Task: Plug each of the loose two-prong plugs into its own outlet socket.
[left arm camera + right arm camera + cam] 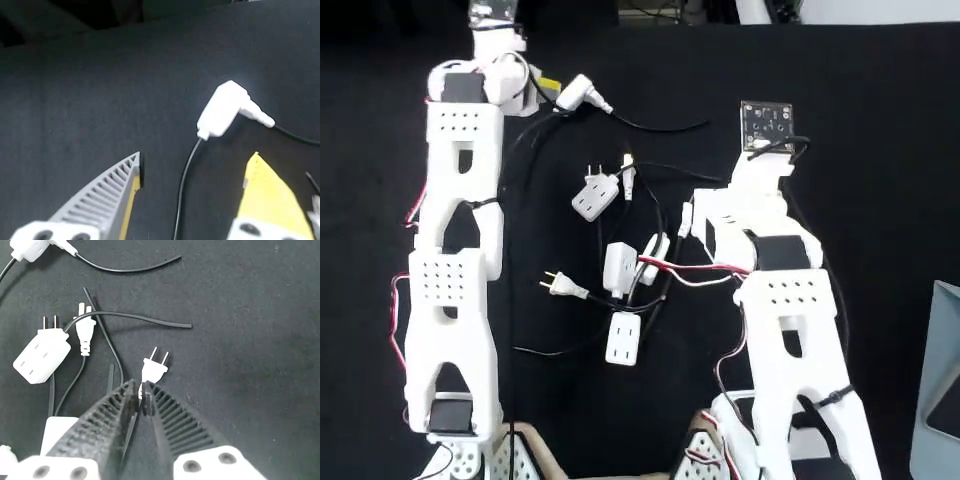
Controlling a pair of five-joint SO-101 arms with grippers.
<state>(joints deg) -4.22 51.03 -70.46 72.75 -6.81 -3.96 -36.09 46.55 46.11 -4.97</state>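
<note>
One plug [154, 369] between the forward-bent right arm's [770, 260] jaws.

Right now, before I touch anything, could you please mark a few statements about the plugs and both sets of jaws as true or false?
1. The right jaws are shut on a two-prong plug. True.
2. The left jaws grip the angled white plug. False: they stand open, and that plug lies on the black cloth ahead of them.
3. The two-prong plug in the right jaws is seated in a socket. False: its prongs are bare and point out over the cloth.
4. A white outlet adapter lies beside a loose plug. True.
</note>
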